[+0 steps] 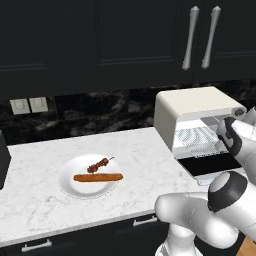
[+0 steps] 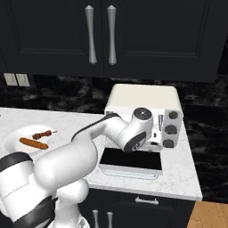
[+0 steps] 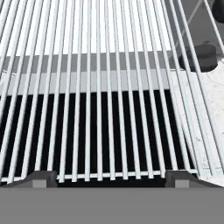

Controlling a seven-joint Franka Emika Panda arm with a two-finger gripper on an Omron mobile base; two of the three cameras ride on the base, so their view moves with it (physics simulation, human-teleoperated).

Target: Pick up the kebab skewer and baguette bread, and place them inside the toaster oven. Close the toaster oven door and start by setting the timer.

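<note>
On the right of the left base view, largest to smallest, we note:
Counter (image 1: 45, 200): we see pale marble running across the middle of both base views, under dark cabinets.
Toaster oven (image 1: 192, 102): we see it cream-white at right centre, open, its knobs at the right of the right base view.
Toaster oven door (image 2: 130, 159): we see it folded down flat on the counter, dark glass up.
Wire rack (image 3: 100, 96): we look down through its bars in the hand view, the door beneath.
Plate (image 1: 67, 185): white, at centre-left of the left base view.
Baguette bread (image 1: 98, 177): lying across the plate.
Kebab skewer (image 1: 98, 164): on the plate, just above the baguette.
Gripper (image 3: 111, 178): our fingers stand wide apart at the lower corners of the hand view, holding nothing.
</note>
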